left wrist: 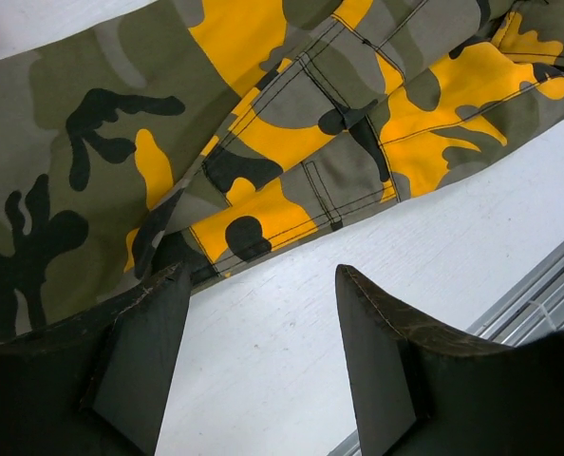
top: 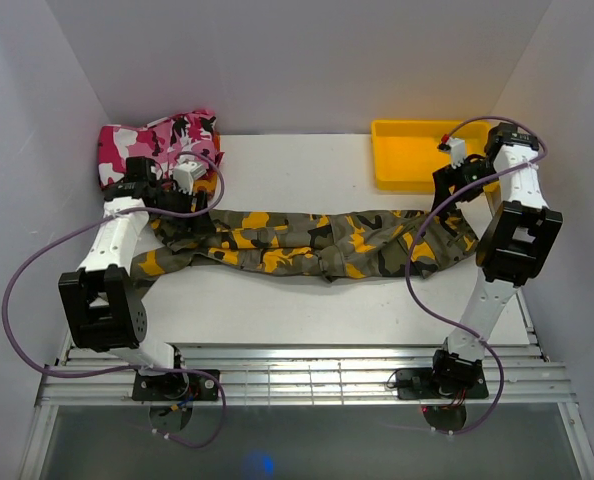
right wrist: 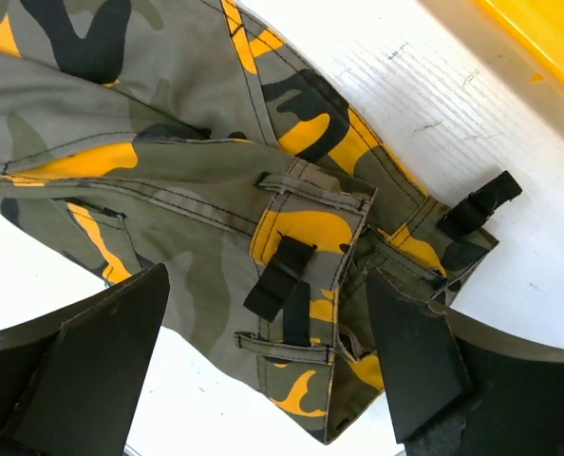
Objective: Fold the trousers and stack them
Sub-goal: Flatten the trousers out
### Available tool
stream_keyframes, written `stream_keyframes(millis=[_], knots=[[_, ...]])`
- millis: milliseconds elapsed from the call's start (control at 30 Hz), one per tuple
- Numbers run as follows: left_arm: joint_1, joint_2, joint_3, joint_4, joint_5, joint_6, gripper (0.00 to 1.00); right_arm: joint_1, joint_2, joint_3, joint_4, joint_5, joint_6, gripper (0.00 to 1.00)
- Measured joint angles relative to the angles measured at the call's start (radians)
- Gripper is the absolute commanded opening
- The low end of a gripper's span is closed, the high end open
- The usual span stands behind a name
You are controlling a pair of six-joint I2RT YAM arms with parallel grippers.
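The trousers, in olive, yellow-orange and black camouflage, lie stretched left to right across the white table. My left gripper hovers over their left end; in the left wrist view it is open and empty, above bare table just beside the cloth's edge. My right gripper hovers over their right end; in the right wrist view it is open and empty, above a waistband with black straps.
A pink, white and black camouflage garment lies bunched at the back left, behind my left arm. A yellow bin stands at the back right. A slatted metal rail runs along the near edge.
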Motion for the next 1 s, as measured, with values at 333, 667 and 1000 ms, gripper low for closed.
stream_keyframes(millis=[333,667,1000], knots=[[0.027,-0.056,-0.021,0.005,-0.008,0.025,0.73,0.023,0.008,0.0,0.005,0.082,0.065,0.66],[0.129,-0.054,-0.021,0.018,-0.029,0.002,0.72,0.025,0.006,-0.049,-0.02,0.152,0.035,0.08],[0.204,-0.054,-0.04,0.023,-0.05,-0.004,0.71,0.014,-0.16,-0.07,-0.043,0.135,-0.02,0.08]])
